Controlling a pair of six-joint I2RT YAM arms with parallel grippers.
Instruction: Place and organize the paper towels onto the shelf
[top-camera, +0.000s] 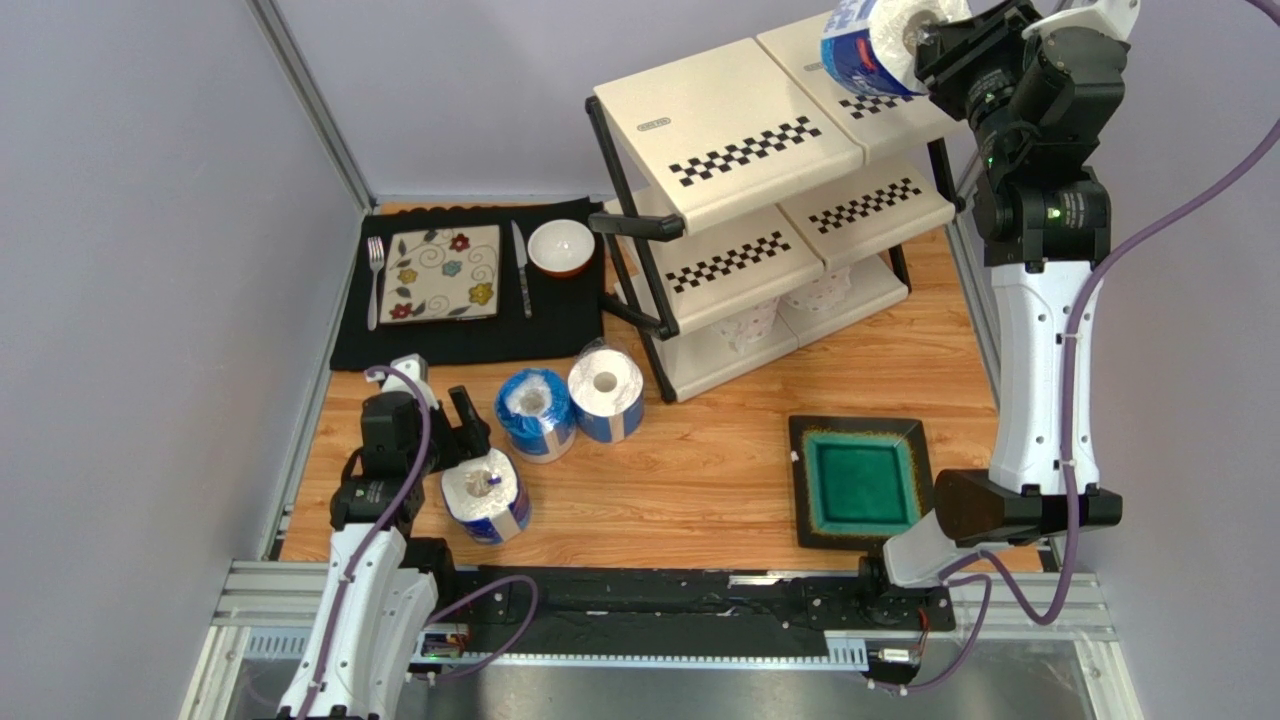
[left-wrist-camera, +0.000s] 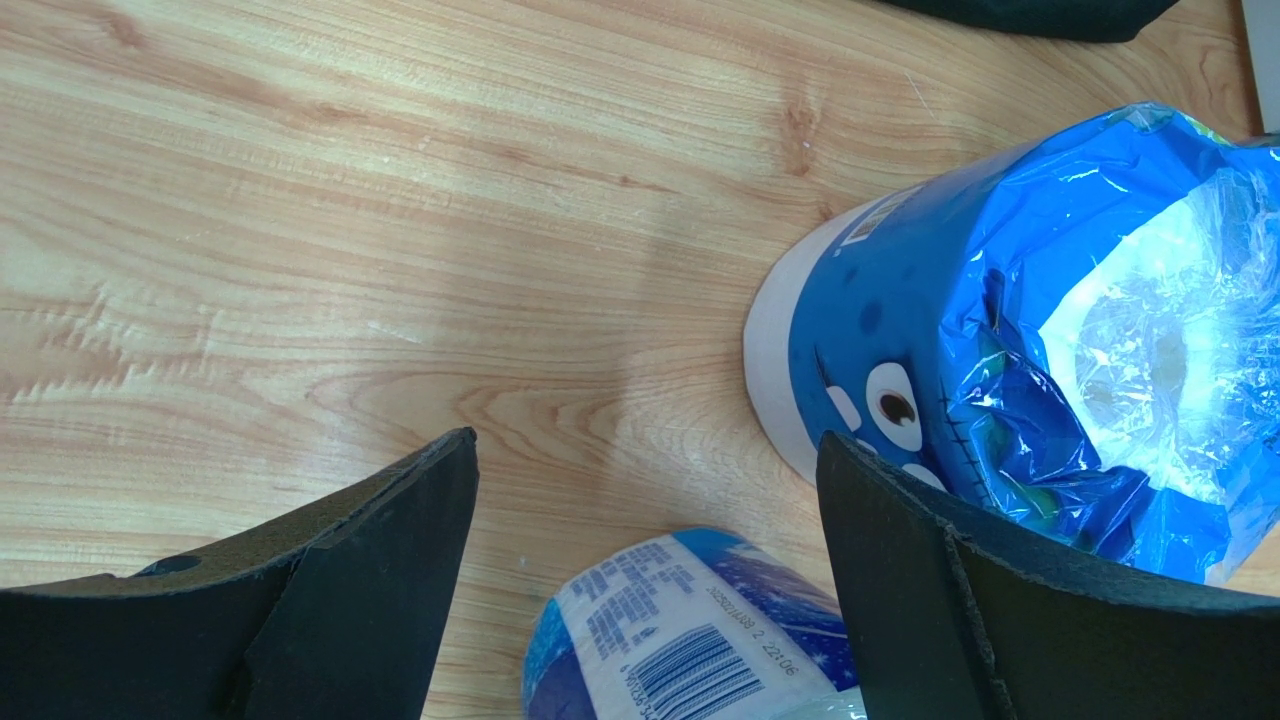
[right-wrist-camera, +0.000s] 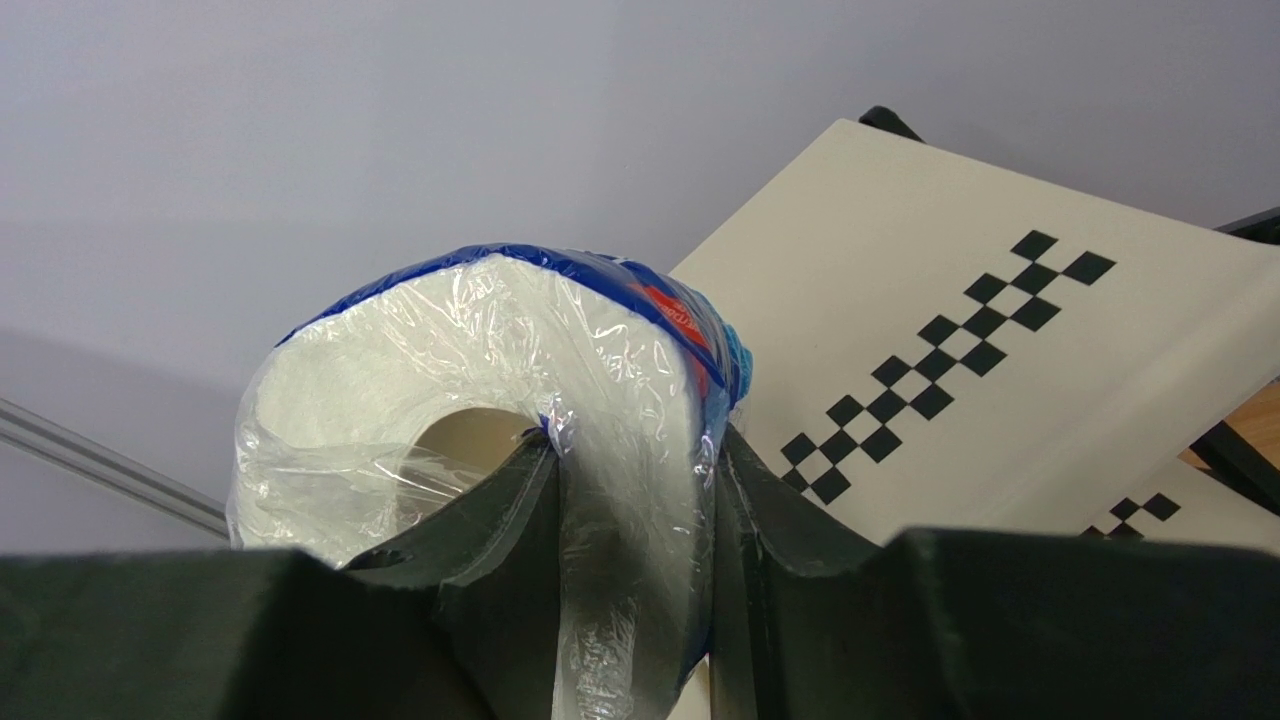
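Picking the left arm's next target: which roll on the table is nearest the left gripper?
The frontmost roll, right beside the left gripper; the blue-topped roll and white-topped roll stand farther back.

Right claw grips wrapped roll above shelf top.

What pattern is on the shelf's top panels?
Black-and-white checkered strips on the cream shelf; top external view.

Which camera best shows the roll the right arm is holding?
Right wrist: the wrapped roll shows up close, core and wrapper clear. Top external shows it small, above the shelf; left wrist misses it.
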